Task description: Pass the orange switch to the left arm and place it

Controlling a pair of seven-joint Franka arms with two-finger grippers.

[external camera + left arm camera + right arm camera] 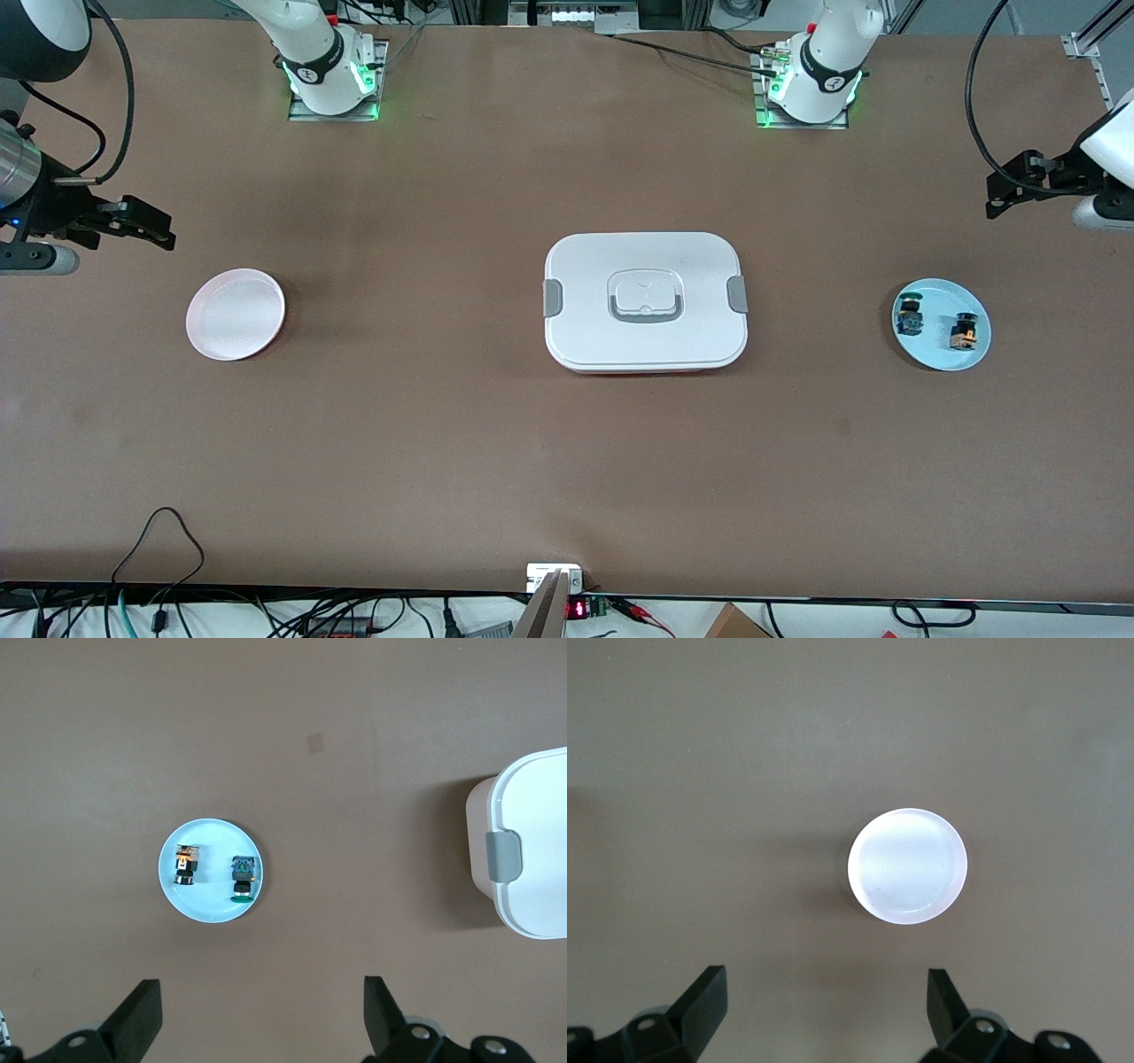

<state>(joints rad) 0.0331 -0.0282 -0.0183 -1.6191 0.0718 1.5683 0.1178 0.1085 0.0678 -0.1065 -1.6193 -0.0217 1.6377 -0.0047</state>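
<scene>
Left gripper [1005, 190] hangs high over the tabletop's left-arm end, jaws wide, empty. Right gripper [146, 226] likewise at the other end. Orange switch [963, 330] lies on the blue plate [930, 354], below the left gripper.

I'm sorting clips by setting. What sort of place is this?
Likely a robotics lab bench: two arm bases bolted to a brown table, cables along its edge, and a white box between two plates.
</scene>
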